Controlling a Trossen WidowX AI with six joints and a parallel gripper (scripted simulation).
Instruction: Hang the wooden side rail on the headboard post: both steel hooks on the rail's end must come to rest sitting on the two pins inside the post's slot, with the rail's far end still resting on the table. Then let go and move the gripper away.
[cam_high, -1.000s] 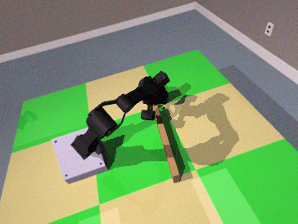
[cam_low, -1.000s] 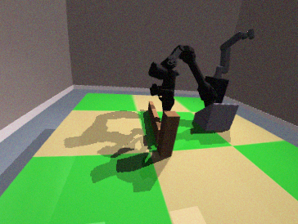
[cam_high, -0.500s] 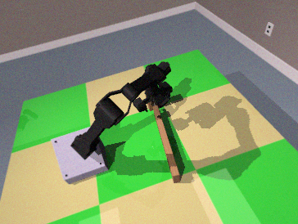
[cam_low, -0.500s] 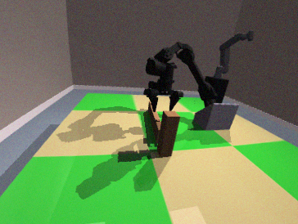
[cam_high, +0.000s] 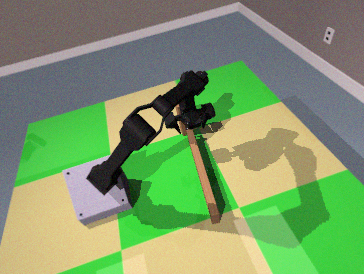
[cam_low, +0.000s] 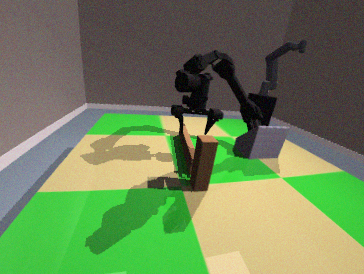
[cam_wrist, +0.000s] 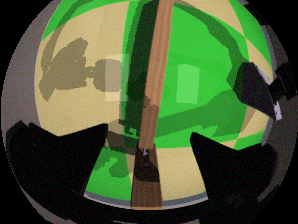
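The wooden side rail (cam_high: 202, 172) (cam_low: 187, 142) (cam_wrist: 160, 60) lies lengthwise, its far end on the floor. Its other end is at the headboard post (cam_low: 204, 162) (cam_wrist: 146, 195), which stands upright. Small metal glints show in shadow where they meet in the wrist view; I cannot tell whether the hooks sit on the pins. My gripper (cam_high: 191, 131) (cam_low: 193, 133) (cam_wrist: 151, 133) is wide open and empty, pointing down above the rail near the post, with one finger to either side. In the top view it hides much of the post.
The arm's pale base block (cam_high: 92, 192) (cam_low: 270, 142) stands beside the rail, on the left in the top view and on the right in the exterior view. The surface is a green and tan checkerboard (cam_high: 150, 175). The arm's shadows fall across it. Walls stand beyond.
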